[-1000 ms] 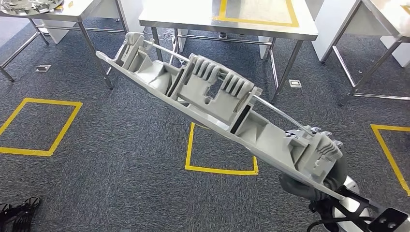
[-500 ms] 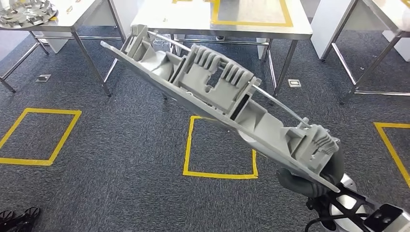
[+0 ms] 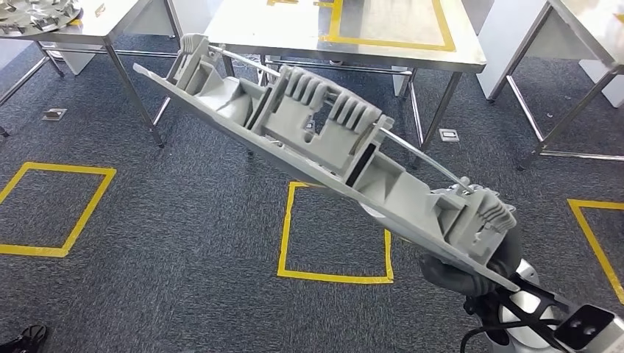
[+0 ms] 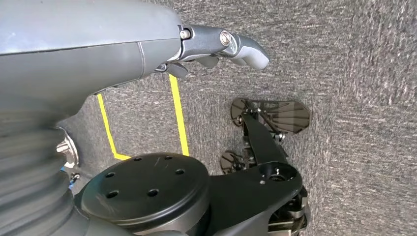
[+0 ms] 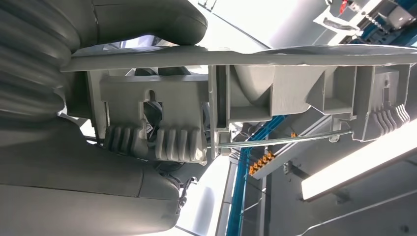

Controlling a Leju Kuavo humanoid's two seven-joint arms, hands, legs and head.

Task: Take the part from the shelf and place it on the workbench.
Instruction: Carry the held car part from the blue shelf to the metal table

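I have the part (image 3: 324, 147), a long grey moulded plastic piece with ribbed clip blocks and a thin metal rod (image 3: 419, 156) running along it, clamped at one end in my right hand (image 3: 460, 276). In the right wrist view my thumb (image 5: 147, 22) lies along one face of its flat spine and the rest of my hand backs the other. The part is in the air, slanting up and away from my hand toward the steel workbench (image 3: 383, 29) ahead, its far end just over that bench's near left corner as the head view has it. My left hand (image 4: 216, 46) hangs at my side over the carpet, holding nothing, fingers loosely extended.

I judge this the carry step, with placing yet to come. Gripping only the end leaves a long overhang, so the free tip will likely swing wide with any wrist turn; I should walk steadily and keep the wrist quiet. The tip must go over the bench's near edge, not into it or the leg (image 3: 439, 110) below. I would aim for the yellow taped rectangle (image 3: 434, 18) on the top, level the part before lowering, and let the flat spine settle fully before loosening my fingers.
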